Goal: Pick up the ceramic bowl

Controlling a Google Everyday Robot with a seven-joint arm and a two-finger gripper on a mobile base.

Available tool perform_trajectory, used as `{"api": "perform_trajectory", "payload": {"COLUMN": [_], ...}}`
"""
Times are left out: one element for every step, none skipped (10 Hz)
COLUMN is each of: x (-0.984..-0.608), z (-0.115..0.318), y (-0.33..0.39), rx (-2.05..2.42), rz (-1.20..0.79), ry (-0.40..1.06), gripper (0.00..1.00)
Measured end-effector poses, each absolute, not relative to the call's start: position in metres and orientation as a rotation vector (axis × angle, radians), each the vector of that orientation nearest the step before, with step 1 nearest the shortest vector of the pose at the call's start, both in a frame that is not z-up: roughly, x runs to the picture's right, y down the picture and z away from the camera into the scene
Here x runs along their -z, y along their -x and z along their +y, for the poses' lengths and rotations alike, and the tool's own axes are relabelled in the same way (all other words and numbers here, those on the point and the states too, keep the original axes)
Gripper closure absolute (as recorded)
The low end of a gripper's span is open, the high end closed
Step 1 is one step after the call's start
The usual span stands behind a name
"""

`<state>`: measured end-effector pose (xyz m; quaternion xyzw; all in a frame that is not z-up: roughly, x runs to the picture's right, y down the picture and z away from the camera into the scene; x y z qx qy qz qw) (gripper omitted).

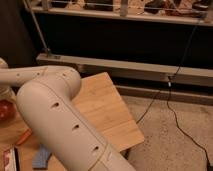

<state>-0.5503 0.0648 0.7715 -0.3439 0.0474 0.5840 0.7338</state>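
Observation:
The ceramic bowl (5, 110) is a glossy reddish-brown round shape at the far left edge of the wooden table (105, 107), cut off by the frame. My white arm (55, 120) fills the foreground and reaches left across the table. My gripper (4, 89) is at the left edge, just above the bowl and mostly out of frame.
An orange handle (24, 136) lies on the table below the bowl. A blue pad (42, 157) and a red-and-white packet (10, 160) lie near the front edge. The table's right corner ends over speckled floor, where a black cable (172, 107) runs. A dark shelf unit stands behind.

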Motion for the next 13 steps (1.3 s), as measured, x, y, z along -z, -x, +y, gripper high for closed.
{"api": "perform_trajectory", "payload": {"x": [-0.775,-0.778,-0.782,-0.785,-0.790,-0.795,-0.800,-0.804,-0.809,-0.812,-0.816,-0.820,-0.825], "z": [0.066,0.068,0.070,0.071,0.073,0.075,0.077,0.078,0.080,0.082,0.084,0.088,0.092], "y": [0.552,0.553,0.554,0.554,0.555,0.555,0.555,0.555,0.557,0.558,0.559,0.559,0.559], "rx": [-1.284,-1.284,-1.282,-1.280,-1.279,-1.280,-1.282,-1.285,-1.288,-1.288,-1.289,-1.288,-1.287], "rz": [0.110,0.118,0.124,0.130,0.139,0.151,0.163,0.173,0.187,0.195,0.205,0.217,0.228], "ry": [0.752,0.751,0.748,0.744,0.739,0.731,0.726,0.722,0.715,0.711,0.707,0.704,0.701], "gripper": [0.35,0.35,0.35,0.35,0.35,0.35,0.35,0.35,0.35,0.35,0.35,0.35,0.35]}}
